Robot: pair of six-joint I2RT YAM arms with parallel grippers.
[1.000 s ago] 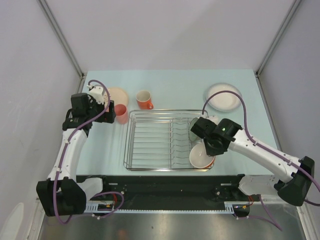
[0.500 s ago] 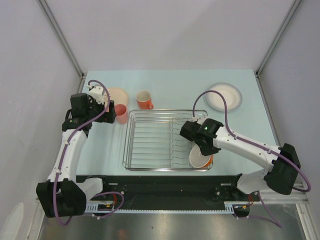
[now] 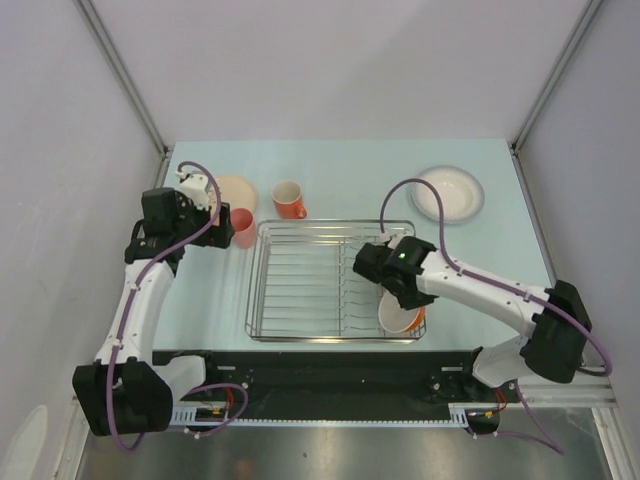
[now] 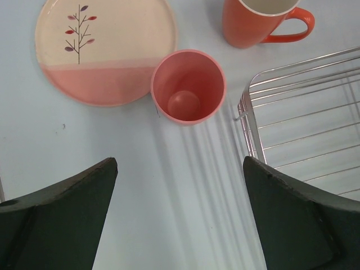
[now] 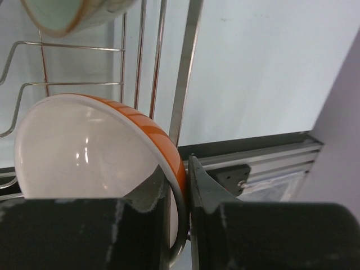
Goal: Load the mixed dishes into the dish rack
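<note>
The right gripper (image 5: pixel 179 169), pinching the orange bowl (image 5: pixel 84 146) by its rim, had swung left over the rack (image 3: pixel 300 290). The bowl stayed tilted in the near-right corner, probably seated and ready for release. The left gripper (image 4: pixel 180 163) hung spread above the cup (image 4: pixel 188 86), unmoved. The mug (image 4: pixel 253 22) waited beyond.

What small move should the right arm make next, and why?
Probably open the right gripper: it pinches the rim of the orange bowl, which seems to stand on edge inside the rack against its wires, so letting go should leave it loaded.
</note>
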